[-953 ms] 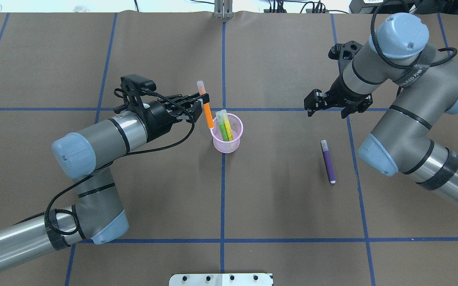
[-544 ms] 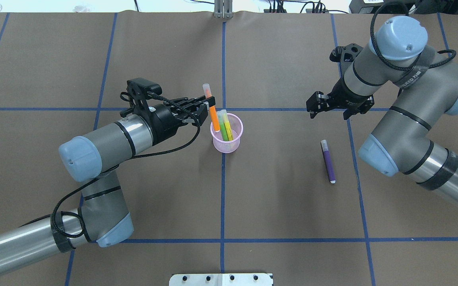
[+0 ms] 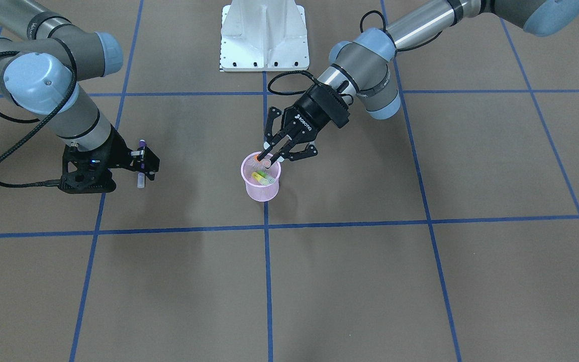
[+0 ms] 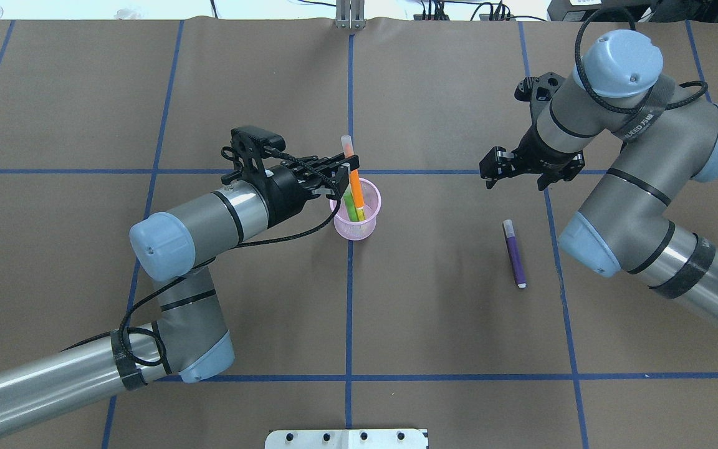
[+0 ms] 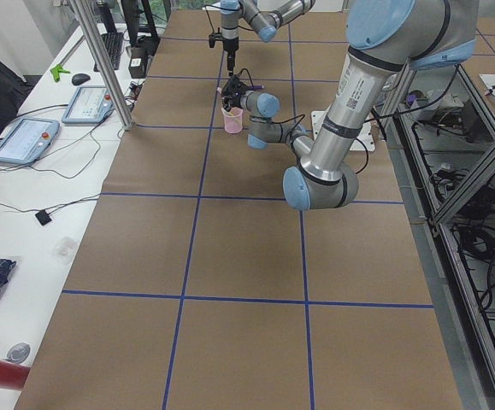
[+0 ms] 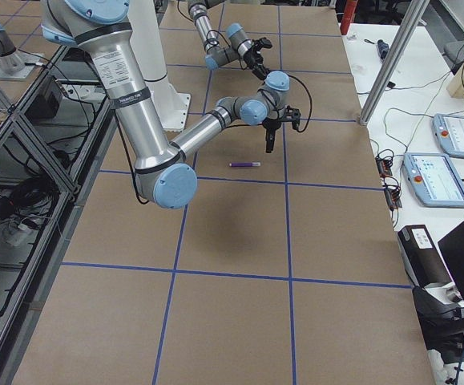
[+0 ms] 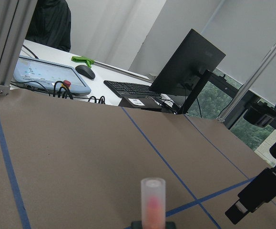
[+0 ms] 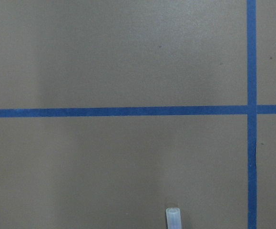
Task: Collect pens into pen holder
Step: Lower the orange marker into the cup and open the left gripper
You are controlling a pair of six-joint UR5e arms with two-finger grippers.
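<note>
Drop-in step, seemingly: left pincer (image 4: 348,171) clamped on orange pen (image 4: 354,187), tip inside pen holder (image 4: 359,232), calling for release; right pincer (image 4: 516,182) spread wide, empty, near purple pen (image 4: 514,255)

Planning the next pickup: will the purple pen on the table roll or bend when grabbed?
The purple pen looks round and slim, lying flat, so a nudge would probably roll it. It seems stiff, straight plastic, likely light.

pen holder (image 4: 359,231) pink mesh; orange pen (image 4: 355,184), green pen (image 4: 348,203), yellow pen (image 4: 362,214), purple pen (image 4: 515,257) with whitish cap; table (image 4: 459,324) brown, blue grid lines.
</note>
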